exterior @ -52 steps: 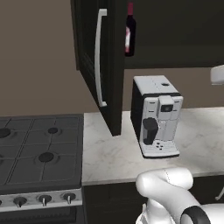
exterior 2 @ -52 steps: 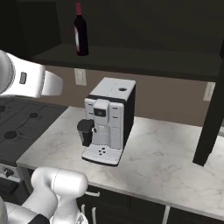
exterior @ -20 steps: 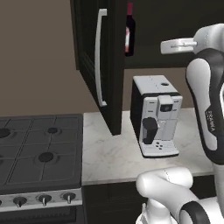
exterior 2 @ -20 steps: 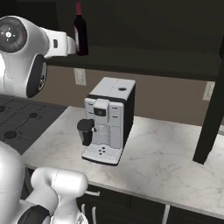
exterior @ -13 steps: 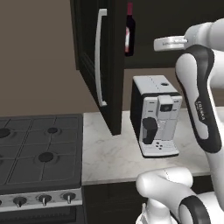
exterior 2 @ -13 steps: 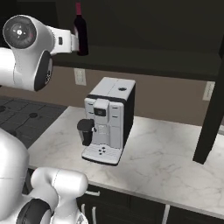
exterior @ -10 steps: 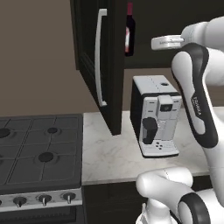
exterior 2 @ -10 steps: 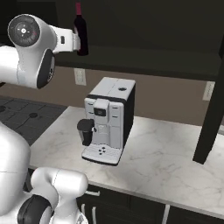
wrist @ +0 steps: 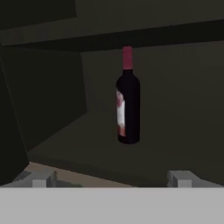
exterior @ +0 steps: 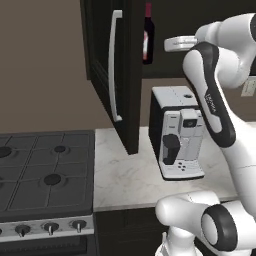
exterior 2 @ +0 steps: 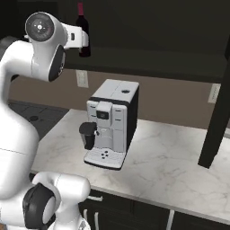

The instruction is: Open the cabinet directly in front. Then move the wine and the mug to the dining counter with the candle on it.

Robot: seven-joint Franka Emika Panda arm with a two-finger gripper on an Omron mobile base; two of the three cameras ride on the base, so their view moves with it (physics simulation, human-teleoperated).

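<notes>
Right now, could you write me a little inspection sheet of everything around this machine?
Surface: marbled counter beside a gas stove.
Job's things: cabinet doors open; wine upright on its shelf, untouched. Mug, candle, dining counter: nothing seen.
Clutter: coffee machine on the counter, under the cabinet.
Pincer: pincer open, empty, level with the shelf and pointing at the wine, short of it.
Cables: nothing seen.
Surroundings: brown wall with outlets; dark base cabinets below the counter.
</notes>
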